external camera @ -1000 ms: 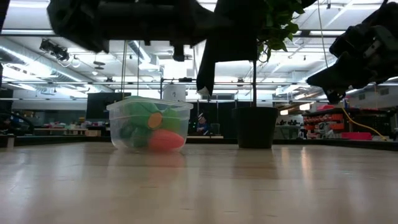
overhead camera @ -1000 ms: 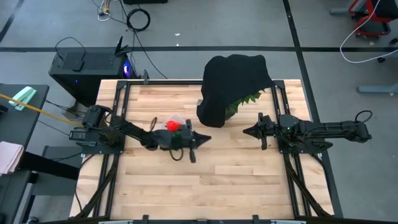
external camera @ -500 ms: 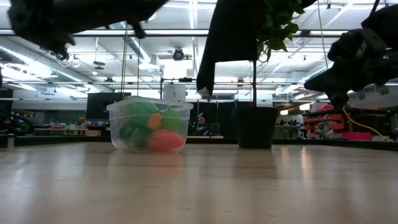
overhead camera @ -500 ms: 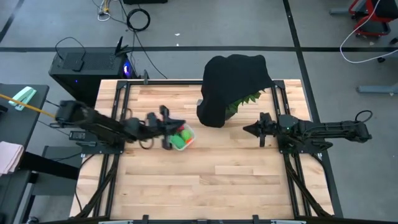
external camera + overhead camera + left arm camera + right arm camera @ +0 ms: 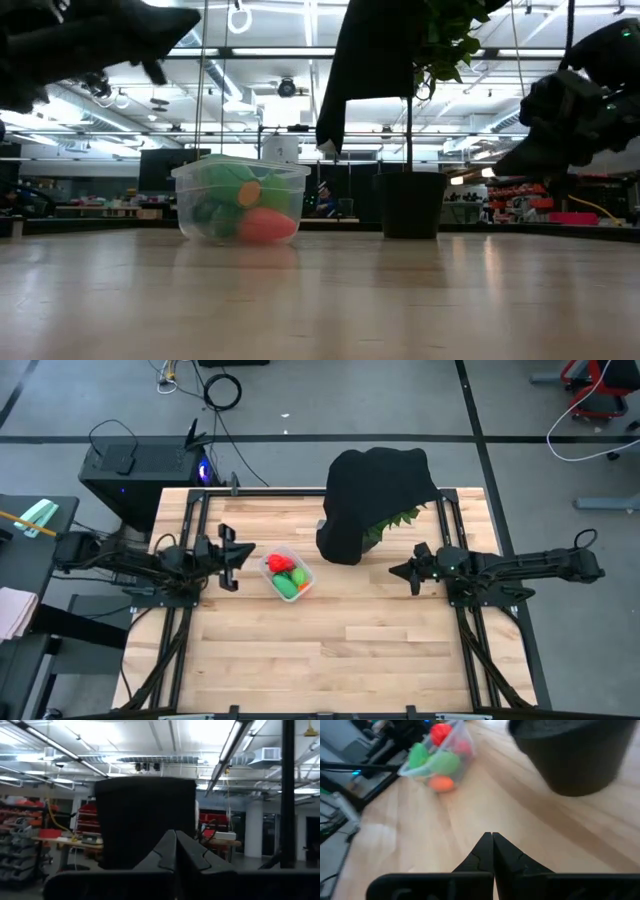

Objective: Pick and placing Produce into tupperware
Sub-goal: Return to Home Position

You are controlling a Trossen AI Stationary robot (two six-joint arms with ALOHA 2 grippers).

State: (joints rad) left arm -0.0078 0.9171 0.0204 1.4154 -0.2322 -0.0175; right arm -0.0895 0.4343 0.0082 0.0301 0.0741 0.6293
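The clear tupperware (image 5: 285,573) stands on its base on the wooden table, left of centre, with red, green and orange toy produce (image 5: 281,566) inside; it also shows in the low view (image 5: 240,200) and the right wrist view (image 5: 436,757). My left gripper (image 5: 240,551) is shut and empty, above the table to the box's left. My right gripper (image 5: 393,571) is shut and empty, right of centre, raised above the table.
A black cloth (image 5: 375,495) covers a potted plant with spiky green leaves (image 5: 393,522) at the table's far middle; its dark pot (image 5: 411,204) stands on the table. Bare wood lies along the near half of the table (image 5: 330,660).
My left gripper has drawn back from above the tupperware toward the table's left edge. The box and the produce in it have stayed where they were.
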